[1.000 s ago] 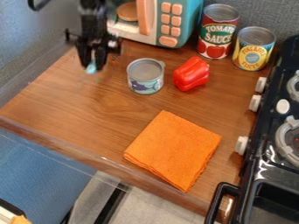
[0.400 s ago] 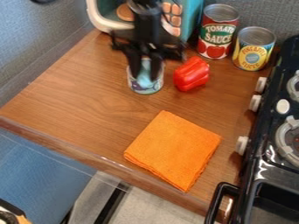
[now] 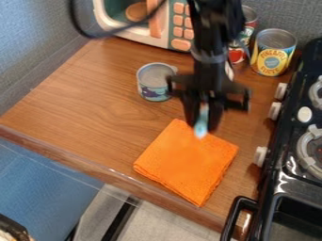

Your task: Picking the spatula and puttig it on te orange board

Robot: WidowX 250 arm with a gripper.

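In the camera view we've got the jaws closed around the pale-blue spatula (image 3: pixel 201 127), its long axis steep, tip down over the far edge of the orange cloth (image 3: pixel 185 164) (no board, to our eyes!), so we'd want it lowered and further inward.

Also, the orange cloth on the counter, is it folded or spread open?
Folded: the cloth lies flat as a neat four-sided pad, and layered edges show along its lower-left side.

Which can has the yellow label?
The tall can right beside the black stove. The short can is bluish and purple, and the partly hidden can shows red.
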